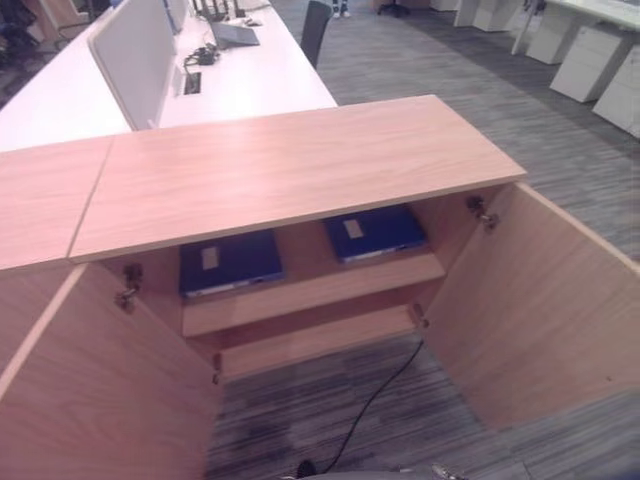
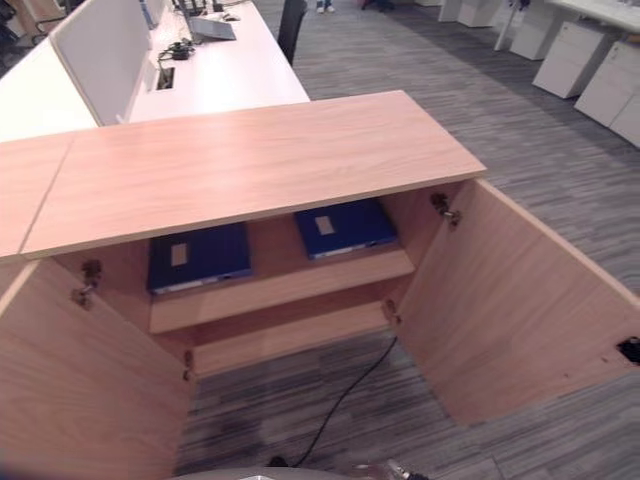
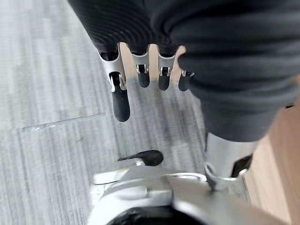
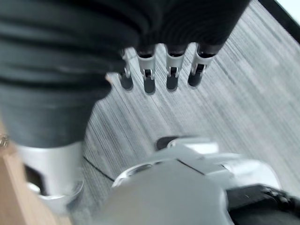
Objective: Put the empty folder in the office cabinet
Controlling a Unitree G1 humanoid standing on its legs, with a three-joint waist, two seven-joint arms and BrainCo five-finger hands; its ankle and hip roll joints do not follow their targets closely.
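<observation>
I count two blue folders: one (image 1: 230, 262) on the left of the upper shelf (image 1: 310, 290), one (image 1: 375, 232) on the right. Each carries one pale label. The cabinet (image 1: 290, 165) has two shelves, upper and lower (image 1: 315, 342), and two open doors, left (image 1: 95, 385) and right (image 1: 545, 305). I see four door hinges, two (image 1: 129, 286) on the left, two (image 1: 481, 211) on the right.

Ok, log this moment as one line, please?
light wood office cabinet: both doors open | two dark blue folders: flat on upper shelf | left hand: open, empty | right hand: open, empty
</observation>
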